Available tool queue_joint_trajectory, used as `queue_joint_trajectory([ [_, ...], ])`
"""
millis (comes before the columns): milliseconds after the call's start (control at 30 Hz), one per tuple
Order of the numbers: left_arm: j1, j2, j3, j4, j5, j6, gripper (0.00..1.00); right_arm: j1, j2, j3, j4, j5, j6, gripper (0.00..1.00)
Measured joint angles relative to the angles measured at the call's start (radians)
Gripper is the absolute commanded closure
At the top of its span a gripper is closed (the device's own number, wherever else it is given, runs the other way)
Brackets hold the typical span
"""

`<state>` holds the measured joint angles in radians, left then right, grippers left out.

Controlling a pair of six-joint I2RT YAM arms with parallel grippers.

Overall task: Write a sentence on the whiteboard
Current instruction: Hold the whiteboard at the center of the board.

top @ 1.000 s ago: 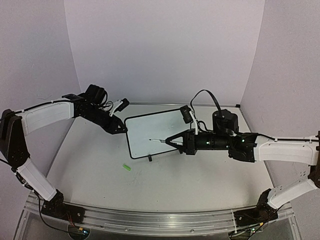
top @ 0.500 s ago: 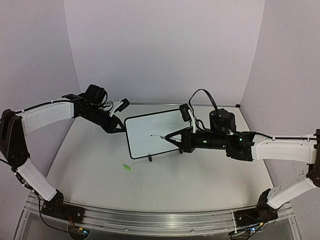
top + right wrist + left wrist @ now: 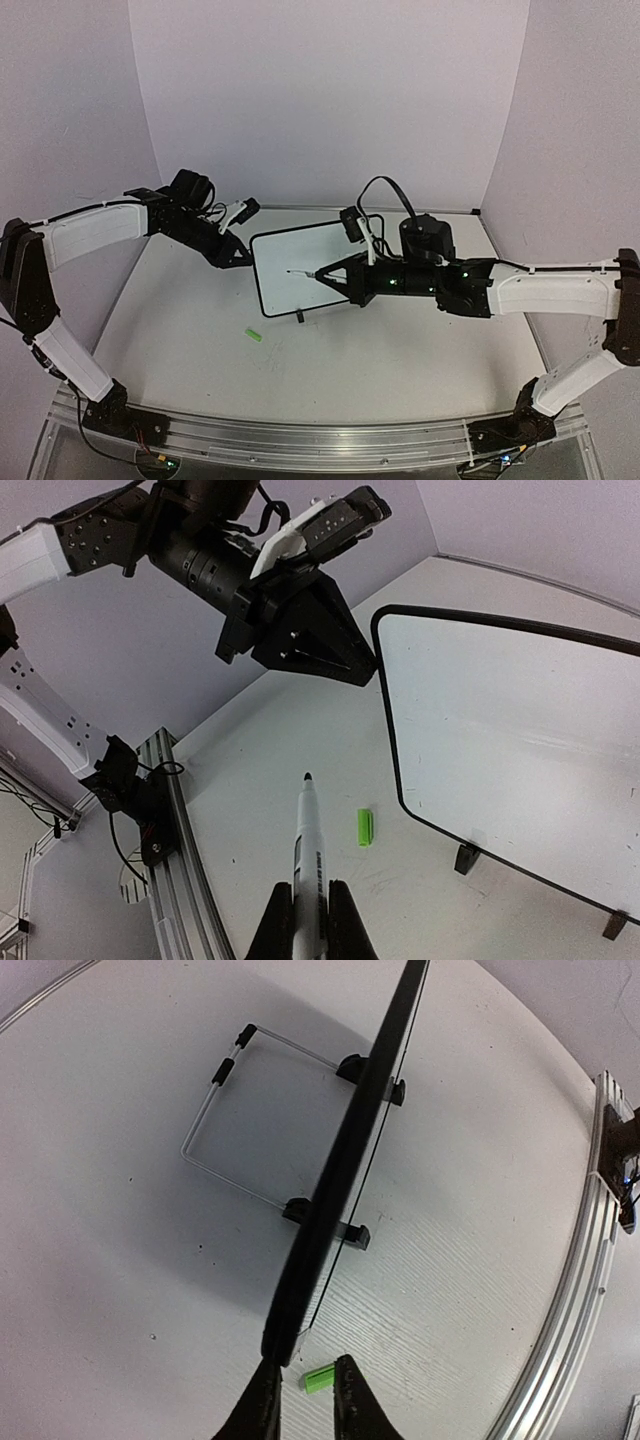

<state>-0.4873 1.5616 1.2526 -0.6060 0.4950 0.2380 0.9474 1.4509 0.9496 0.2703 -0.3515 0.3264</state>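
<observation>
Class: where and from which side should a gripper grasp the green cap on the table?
Pinch the green cap across its narrow width, mid-length, from straight above: it lies flat on the table, long and slim, with bare surface either side.

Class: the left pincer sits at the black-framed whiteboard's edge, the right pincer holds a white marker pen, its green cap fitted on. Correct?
No. The small green cap lies on the white table, off the white marker pen; the right wrist view shows it.
</observation>
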Motion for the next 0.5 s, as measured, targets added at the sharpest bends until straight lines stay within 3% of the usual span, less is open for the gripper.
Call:
queue_joint_trajectory([
  [67,0.000,-0.006,-0.001,-0.005,-0.002,0.001,0.62,0.002,0.001,0.004,0.000,0.000,-0.002,1.00],
  [167,0.000,-0.029,-0.009,-0.003,-0.009,-0.001,0.56,0.002,0.001,0.005,0.005,0.000,-0.004,1.00],
  [500,0.000,-0.017,0.012,-0.003,-0.015,-0.003,0.55,0.003,0.001,0.005,0.018,-0.001,-0.004,1.00],
])
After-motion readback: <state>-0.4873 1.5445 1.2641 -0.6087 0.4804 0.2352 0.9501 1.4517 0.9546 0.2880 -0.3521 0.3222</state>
